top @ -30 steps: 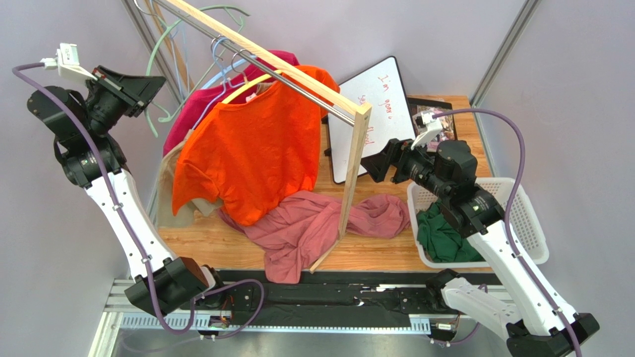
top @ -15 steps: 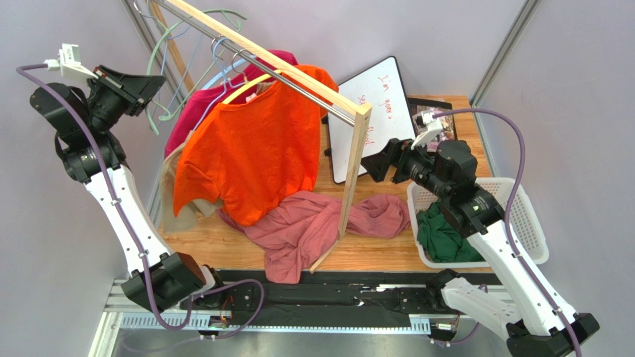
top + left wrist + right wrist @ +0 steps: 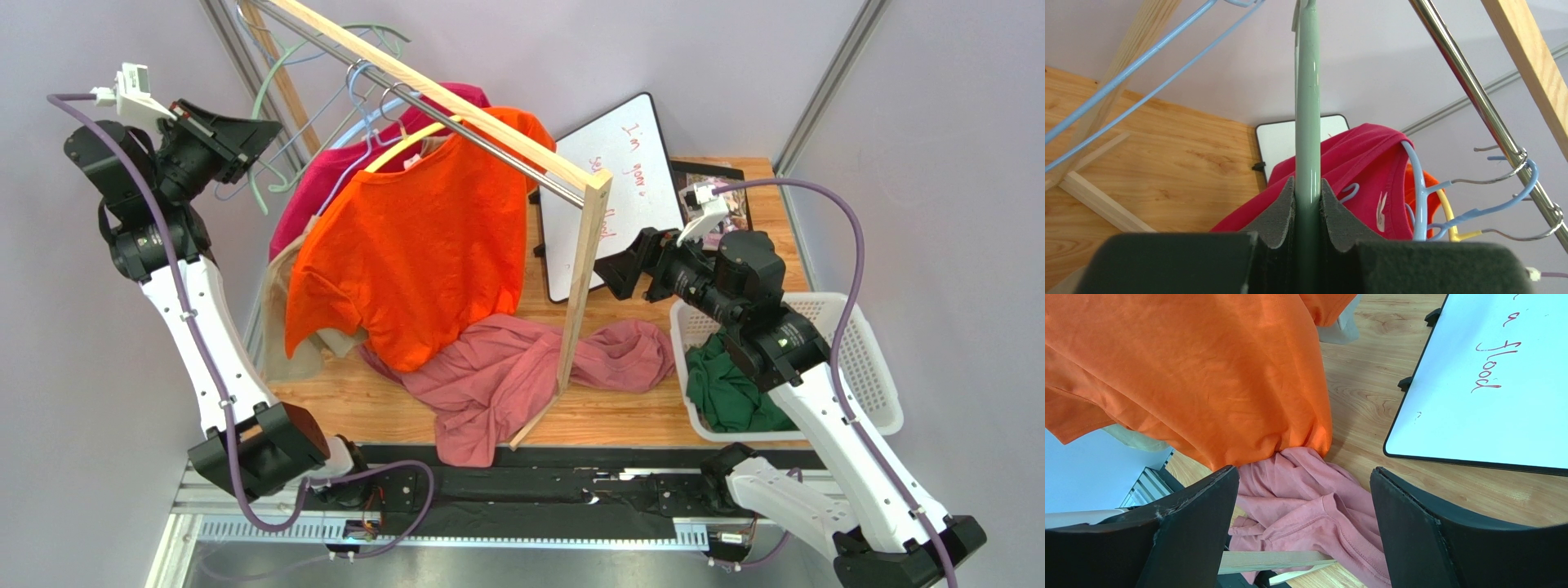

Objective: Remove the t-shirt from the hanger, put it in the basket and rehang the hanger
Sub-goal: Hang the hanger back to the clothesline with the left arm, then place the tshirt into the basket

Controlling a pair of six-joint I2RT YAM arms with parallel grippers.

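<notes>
Clamping the green hanger [image 3: 1308,122] in our left gripper [image 3: 1308,196]; right gripper [image 3: 1303,496] gapes empty near the orange shirt [image 3: 1198,373]. We fear swinging it snags the blue hanger [image 3: 1417,202] on the rail [image 3: 1475,92].

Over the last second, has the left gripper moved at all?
Yes. In the top view the left gripper, shut on the green hanger, has shifted right, closer to the fixed wooden rail.
</notes>
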